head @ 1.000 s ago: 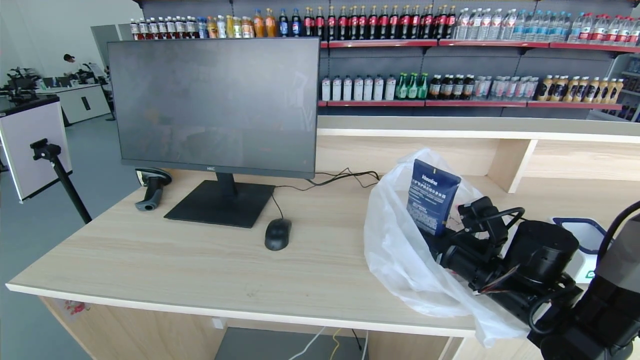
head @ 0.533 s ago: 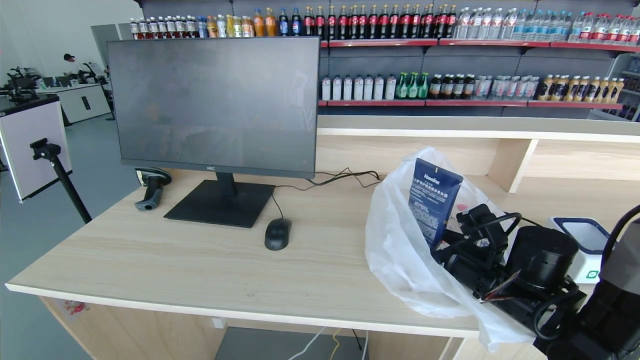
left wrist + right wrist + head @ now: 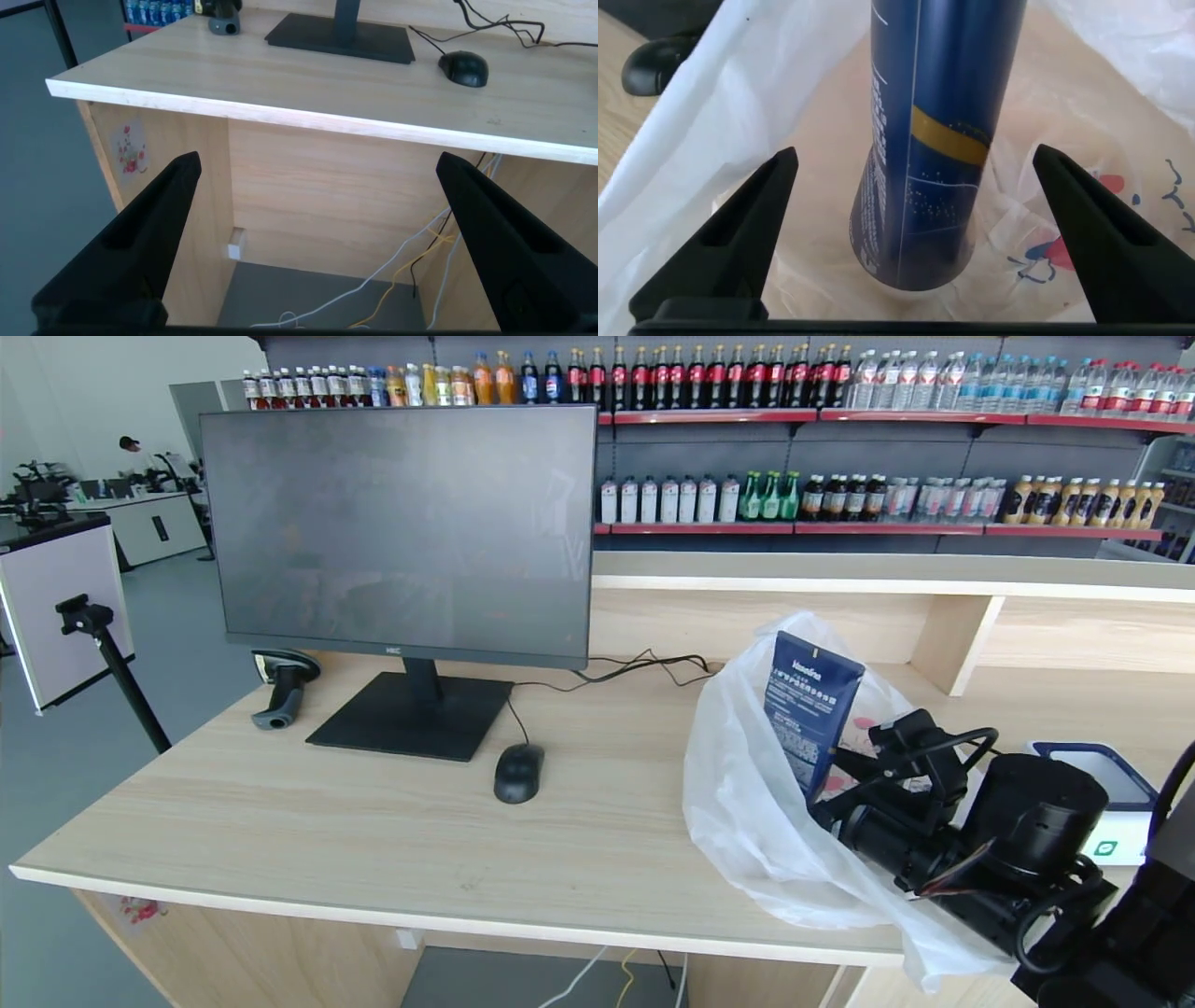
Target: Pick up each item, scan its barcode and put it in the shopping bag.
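A dark blue pouch [image 3: 810, 700] stands upright inside the white plastic shopping bag [image 3: 747, 803] on the right of the wooden counter [image 3: 373, 821]. My right gripper [image 3: 840, 784] is at the bag's mouth, just right of the pouch. In the right wrist view this gripper [image 3: 915, 154] is open, and the pouch [image 3: 934, 140] stands between its spread fingers with a gap on both sides. The bag's bottom [image 3: 1064, 252] lies under it. My left gripper [image 3: 318, 159] hangs open and holds nothing, low in front of the counter's front edge [image 3: 308, 107].
A monitor [image 3: 401, 532] stands at the back left, a mouse [image 3: 518, 773] before it and a handheld scanner [image 3: 280, 691] to its left. A white scanner box [image 3: 1106, 793] sits right of the bag. Cables [image 3: 644, 667] trail behind. A raised ledge [image 3: 887, 574] backs the counter.
My right arm has drawn back a little to the right and slightly up. The blue pouch stays upright in the bag.
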